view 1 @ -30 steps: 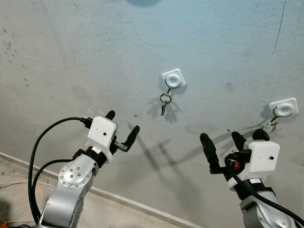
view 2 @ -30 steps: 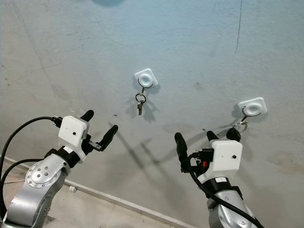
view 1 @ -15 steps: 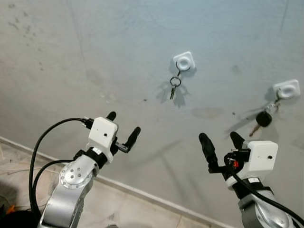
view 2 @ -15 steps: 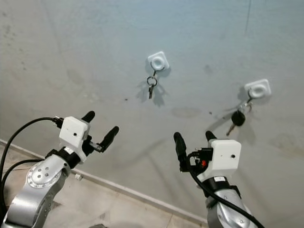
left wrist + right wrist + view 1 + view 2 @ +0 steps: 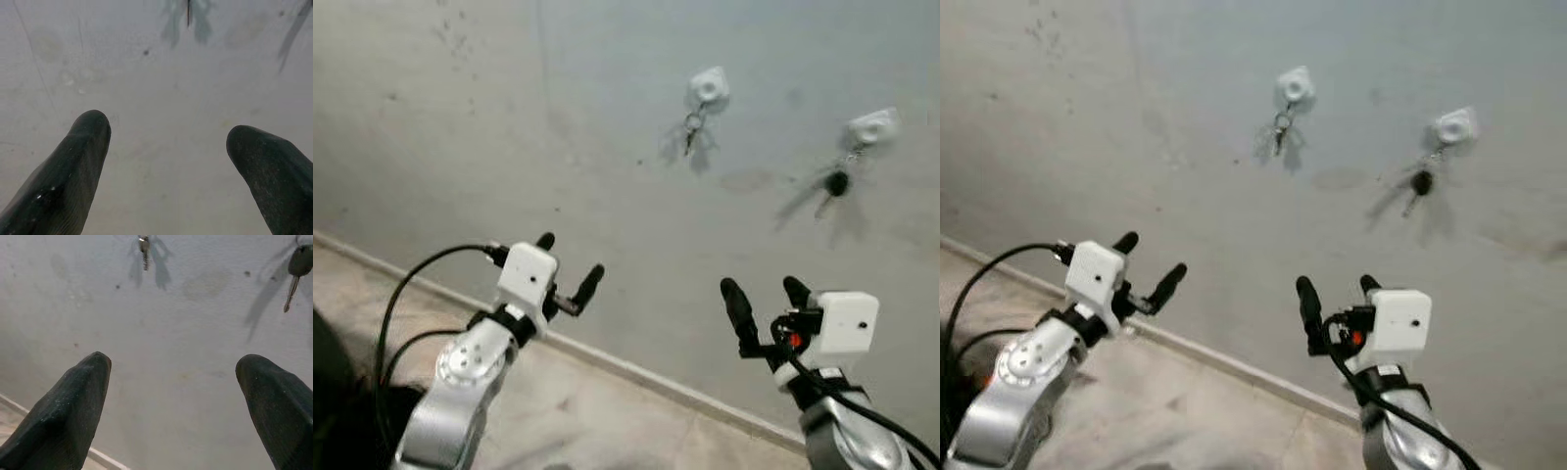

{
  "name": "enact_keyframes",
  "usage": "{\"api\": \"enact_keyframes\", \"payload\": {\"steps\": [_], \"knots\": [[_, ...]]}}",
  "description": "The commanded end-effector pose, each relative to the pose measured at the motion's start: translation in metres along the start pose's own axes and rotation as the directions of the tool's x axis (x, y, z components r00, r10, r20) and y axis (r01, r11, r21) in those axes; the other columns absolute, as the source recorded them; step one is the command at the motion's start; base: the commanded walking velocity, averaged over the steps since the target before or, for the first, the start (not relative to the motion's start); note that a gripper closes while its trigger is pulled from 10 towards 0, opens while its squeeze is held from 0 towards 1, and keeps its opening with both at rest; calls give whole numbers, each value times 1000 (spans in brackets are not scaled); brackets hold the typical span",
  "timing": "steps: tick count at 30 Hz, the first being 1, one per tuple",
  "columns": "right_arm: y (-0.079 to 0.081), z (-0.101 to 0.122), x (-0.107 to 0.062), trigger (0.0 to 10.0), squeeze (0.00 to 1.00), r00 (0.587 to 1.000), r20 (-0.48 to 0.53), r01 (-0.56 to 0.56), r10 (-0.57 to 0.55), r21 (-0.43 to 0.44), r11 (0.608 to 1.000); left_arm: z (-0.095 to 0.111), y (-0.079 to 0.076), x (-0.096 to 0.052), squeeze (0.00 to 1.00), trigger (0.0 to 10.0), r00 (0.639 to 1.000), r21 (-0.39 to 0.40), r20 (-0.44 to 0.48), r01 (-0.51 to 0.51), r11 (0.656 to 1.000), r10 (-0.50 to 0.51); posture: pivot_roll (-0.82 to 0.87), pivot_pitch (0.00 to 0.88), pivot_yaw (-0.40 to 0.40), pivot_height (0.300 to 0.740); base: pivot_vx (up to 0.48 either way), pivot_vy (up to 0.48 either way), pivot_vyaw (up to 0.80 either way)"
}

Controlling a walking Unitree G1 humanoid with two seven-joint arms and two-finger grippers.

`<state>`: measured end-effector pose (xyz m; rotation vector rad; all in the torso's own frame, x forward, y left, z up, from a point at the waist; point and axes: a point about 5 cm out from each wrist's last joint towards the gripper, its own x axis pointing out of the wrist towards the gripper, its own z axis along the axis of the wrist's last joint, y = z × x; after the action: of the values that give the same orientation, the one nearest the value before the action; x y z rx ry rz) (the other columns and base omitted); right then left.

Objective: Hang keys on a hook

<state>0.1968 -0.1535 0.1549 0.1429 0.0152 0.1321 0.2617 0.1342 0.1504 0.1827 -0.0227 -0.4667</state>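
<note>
Keys hang on both wall hooks; grippers empty.
Black-headed key (image 5: 838,183) on right hook (image 5: 870,127), small key (image 5: 690,125) on left hook (image 5: 708,88). Left gripper (image 5: 570,271) and right gripper (image 5: 765,298) spread wide, well below.

Wall (image 5: 460,108) ahead, floor (image 5: 607,411) below w/ baseboard (image 5: 636,370) between. Two hooks on wall: left hook (image 5: 708,86) w/ small keys (image 5: 690,123) hanging under it, right hook (image 5: 869,127) w/ big key (image 5: 836,184) below. Left tool (image 5: 570,272) & right tool (image 5: 766,297) low in front, well apart from both hooks, each w/ fingers spread.
</note>
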Motion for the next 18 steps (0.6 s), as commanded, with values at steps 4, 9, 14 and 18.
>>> {"api": "enact_keyframes", "payload": {"steps": [4,9,14,18], "knots": [[-6,1,2,10000,980,1000,-1,25,-25,-4,1000,1,-3,3,0,10000,1000,-6,0,18,1000,-18,114,0,-48,740,-341,0,0],[-9,2,5,10000,980,999,7,43,-43,-1,999,3,-5,8,0,10000,1000,-13,14,27,1000,-27,104,0,-50,740,-338,0,0],[-12,3,8,10000,969,998,9,56,-56,-2,998,4,-6,11,0,10000,999,-21,20,32,999,-31,98,0,-50,740,-337,0,-110],[-12,2,8,10000,969,998,3,56,-56,-2,998,4,-8,12,0,10000,999,-27,21,35,999,-34,95,0,-49,740,-337,0,-670]]}}
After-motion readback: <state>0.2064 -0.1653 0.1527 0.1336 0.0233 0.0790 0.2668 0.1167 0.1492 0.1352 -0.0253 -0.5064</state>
